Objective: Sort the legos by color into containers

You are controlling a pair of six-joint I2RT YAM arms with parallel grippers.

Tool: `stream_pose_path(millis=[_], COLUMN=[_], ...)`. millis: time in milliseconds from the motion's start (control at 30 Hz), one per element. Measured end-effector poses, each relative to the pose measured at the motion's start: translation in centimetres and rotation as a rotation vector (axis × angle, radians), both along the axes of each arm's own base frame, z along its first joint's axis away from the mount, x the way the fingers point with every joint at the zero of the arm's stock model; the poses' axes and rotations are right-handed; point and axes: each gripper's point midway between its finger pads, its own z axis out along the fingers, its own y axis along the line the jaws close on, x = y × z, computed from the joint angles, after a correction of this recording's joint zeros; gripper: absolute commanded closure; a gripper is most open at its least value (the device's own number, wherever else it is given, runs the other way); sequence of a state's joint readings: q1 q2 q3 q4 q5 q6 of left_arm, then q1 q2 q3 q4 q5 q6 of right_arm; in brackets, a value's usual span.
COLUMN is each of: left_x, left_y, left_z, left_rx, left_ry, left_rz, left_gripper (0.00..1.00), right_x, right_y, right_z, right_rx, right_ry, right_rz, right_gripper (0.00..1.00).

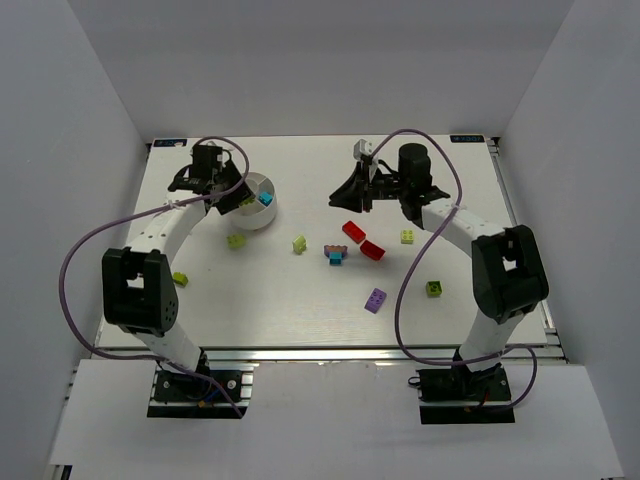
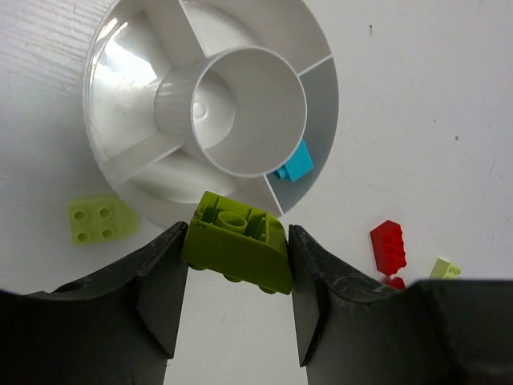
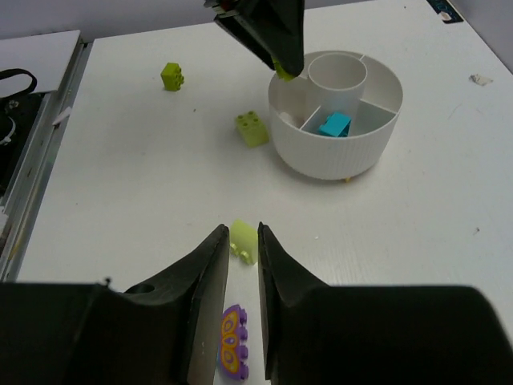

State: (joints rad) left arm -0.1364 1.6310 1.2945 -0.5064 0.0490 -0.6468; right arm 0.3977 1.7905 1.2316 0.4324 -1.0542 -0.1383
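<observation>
My left gripper point(image 2: 237, 241) is shut on a lime-green brick point(image 2: 238, 243) and holds it above the near rim of the round white dish point(image 2: 120, 88). The top view shows this gripper point(image 1: 236, 194) at the dish's left side point(image 1: 262, 218). One cyan brick point(image 2: 295, 164) lies in a wedge compartment. My right gripper point(image 3: 243, 233) hangs above the table with its jaws a narrow gap apart and nothing between them. Far below it lie a pale lime brick point(image 3: 244, 241) and a purple butterfly-printed brick point(image 3: 232, 341). In the top view the right gripper point(image 1: 338, 200) is right of the dish.
Loose on the table are two red bricks point(image 1: 353, 231) point(image 1: 372, 250), a purple brick point(image 1: 375, 300), lime bricks point(image 1: 236, 240) point(image 1: 408, 237) point(image 1: 179, 278) and a green one point(image 1: 434, 288). The left arm point(image 3: 260, 32) reaches over the dish in the right wrist view.
</observation>
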Motion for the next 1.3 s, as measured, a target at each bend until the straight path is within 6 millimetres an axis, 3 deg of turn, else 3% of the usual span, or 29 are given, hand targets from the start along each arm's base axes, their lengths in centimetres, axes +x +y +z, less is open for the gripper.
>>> stream_pose_path(millis=[133, 333, 400, 500, 667, 800, 1033, 1100, 1133, 1200, 1233, 1300], left_x=[1.2, 1.1, 1.2, 1.2, 1.2, 1.2, 1.2, 1.2, 1.2, 1.1, 0.9, 0.2], left_y=[0.2, 1.0, 1.2, 1.3, 1.4, 1.5, 1.5, 1.6, 1.6, 1.8, 2.1, 2.5], left_z=[-0.8, -1.4, -1.5, -1.5, -2.8, -2.8, -2.8, -2.8, -2.7, -2.5, -2.0, -0.7], left_rx=[0.02, 0.059, 0.067, 0.072, 0.088, 0.094, 0.099, 0.101, 0.102, 0.109, 0.122, 0.134], left_ry=[0.012, 0.031, 0.031, 0.031, 0.059, 0.06, 0.058, 0.058, 0.057, 0.053, 0.047, 0.027], left_rz=[0.004, 0.023, 0.03, 0.031, 0.029, 0.028, 0.028, 0.03, 0.032, 0.033, 0.039, 0.051], left_gripper=[0.75, 0.65, 0.59, 0.47, 0.36, 0.29, 0.29, 0.31, 0.34, 0.53, 0.53, 0.66], right_x=[-0.4, -0.1, -0.1, -0.1, -0.4, -0.5, -0.7, -0.8, -0.8, -1.1, -1.1, -1.2], right_y=[-1.4, -2.5, -2.5, -2.6, -2.8, -2.9, -3.0, -3.0, -3.0, -3.2, -3.2, -3.4], right_z=[-0.4, -0.8, -0.9, -1.1, -1.9, -1.3, -0.8, -0.9, -1.0, -1.3, -1.4, -1.3], right_rx=[-0.017, -0.027, -0.028, -0.035, -0.061, -0.058, -0.056, -0.059, -0.06, -0.068, -0.073, -0.077], right_ry=[0.015, 0.036, 0.039, 0.045, 0.048, 0.025, 0.015, 0.019, 0.018, 0.016, 0.014, -0.002], right_rz=[-0.019, -0.043, -0.044, -0.043, -0.037, -0.039, -0.039, -0.039, -0.04, -0.04, -0.043, -0.047], right_gripper=[0.71, 0.67, 0.61, 0.41, 0.37, 0.34, 0.32, 0.26, 0.11, 0.11, 0.11, 0.11])
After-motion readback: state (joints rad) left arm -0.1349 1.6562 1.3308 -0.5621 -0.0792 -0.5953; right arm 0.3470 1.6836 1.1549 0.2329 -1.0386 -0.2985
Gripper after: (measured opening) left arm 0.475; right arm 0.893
